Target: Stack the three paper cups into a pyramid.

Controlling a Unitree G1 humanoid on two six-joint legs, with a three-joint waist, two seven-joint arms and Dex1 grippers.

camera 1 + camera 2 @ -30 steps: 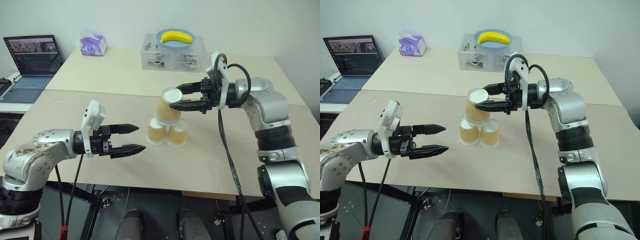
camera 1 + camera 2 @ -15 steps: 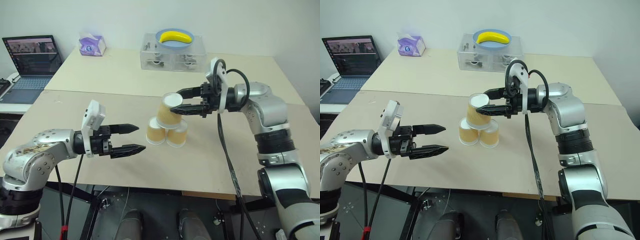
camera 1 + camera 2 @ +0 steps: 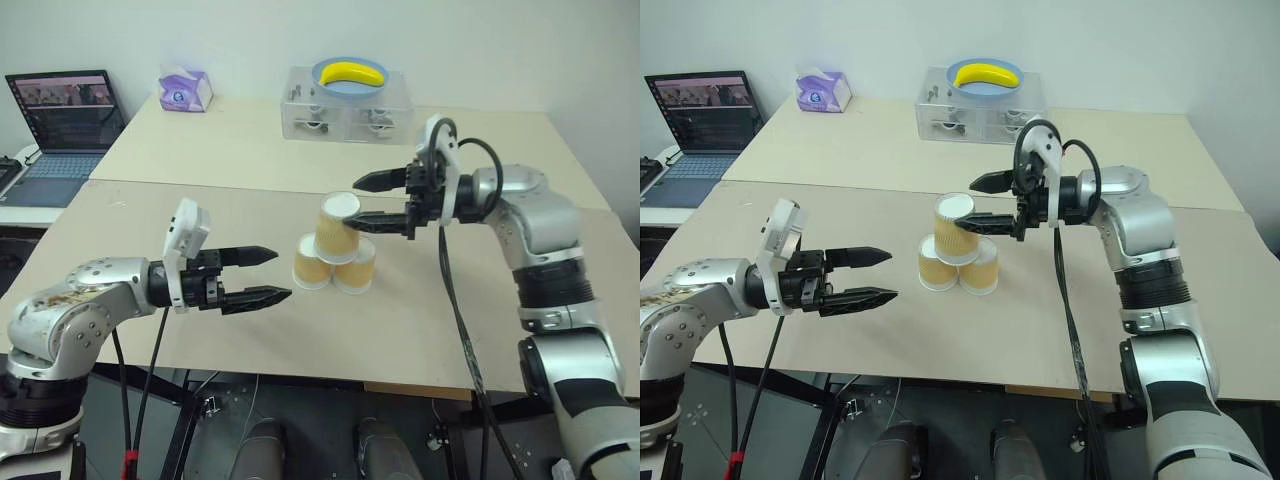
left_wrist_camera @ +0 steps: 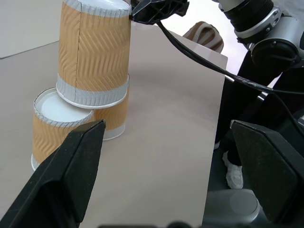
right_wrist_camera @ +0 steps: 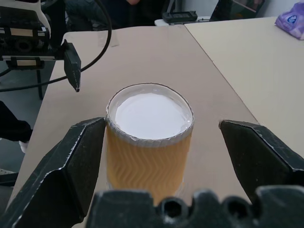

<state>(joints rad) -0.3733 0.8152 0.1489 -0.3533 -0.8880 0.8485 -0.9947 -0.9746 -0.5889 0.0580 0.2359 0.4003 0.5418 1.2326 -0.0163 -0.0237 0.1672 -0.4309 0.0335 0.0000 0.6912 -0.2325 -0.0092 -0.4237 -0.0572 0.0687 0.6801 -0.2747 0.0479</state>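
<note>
The three paper cups stand upside down as a pyramid in the middle of the table. Two base cups [image 3: 311, 262] [image 3: 354, 269] sit side by side, and the top cup [image 3: 336, 228] rests across them, white base up. My right gripper [image 3: 357, 203] is open, one finger on each side of the top cup [image 5: 149, 142] and only the far one clear of it. The right fingers [image 5: 76, 166] hold nothing. My left gripper [image 3: 281, 274] hovers open and empty to the left of the pyramid, pointing at it. The left wrist view has the top cup [image 4: 94, 52] on a base cup [image 4: 54, 126].
A clear box [image 3: 345, 115] with a blue plate and a banana [image 3: 352, 74] stands at the back of the far table. A tissue box [image 3: 185, 88] and a laptop [image 3: 65, 115] lie at the back left. The table's front edge [image 3: 330, 375] runs below the pyramid.
My right gripper has opened and let go of the top cup, which has come down to rest on the two base cups. The left arm has not moved.
</note>
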